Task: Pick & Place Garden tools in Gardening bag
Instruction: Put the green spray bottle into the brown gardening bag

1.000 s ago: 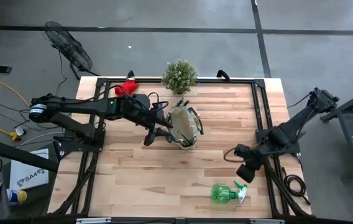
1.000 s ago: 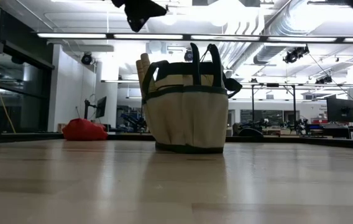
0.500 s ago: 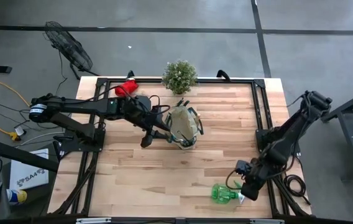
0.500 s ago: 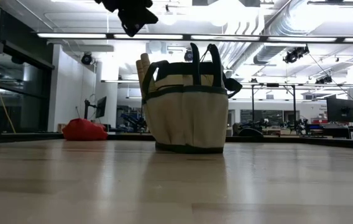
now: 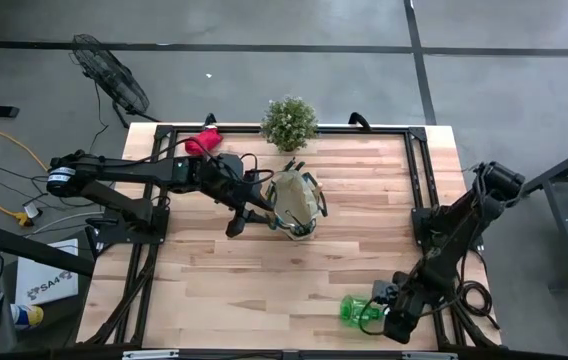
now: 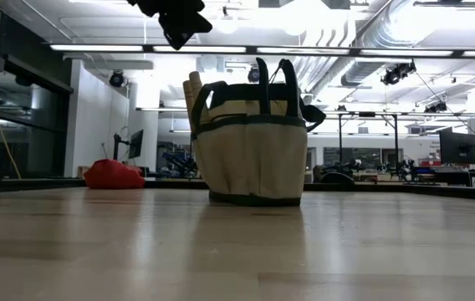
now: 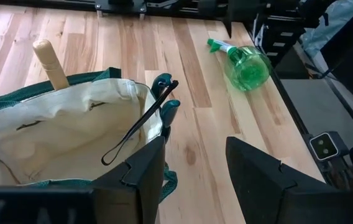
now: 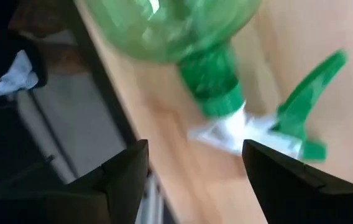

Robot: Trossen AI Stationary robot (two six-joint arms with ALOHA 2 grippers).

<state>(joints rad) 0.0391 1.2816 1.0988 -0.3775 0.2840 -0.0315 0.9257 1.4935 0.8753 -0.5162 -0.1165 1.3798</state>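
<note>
A bright workshop with ceiling pipes and strip lights is showing behind the pale wooden desk [image 5: 264,270]. The gardening bag [image 5: 295,200] is standing upright near the middle of the desk, toward its far edge, its mouth open so tools can drop in; a wooden trowel handle [image 7: 50,62] and the pruning shears [image 7: 164,102] are already sticking out of it. The left tool [image 5: 234,226] is hovering just beside the bag, jaws released and holding nothing, probably waiting or steadying. The red glove bundle [image 5: 202,143] is lying near the desk's far left corner, not yet packed. The potted plant [image 5: 289,122] is sitting at the far edge. The spray bottle [image 5: 361,310] is lying on its side close to the near right corner. The right tool [image 5: 384,318] is reaching down at its trigger end, jaws spread wide on either side of the neck in the right wrist view, apparently lining up to grasp it.
</note>
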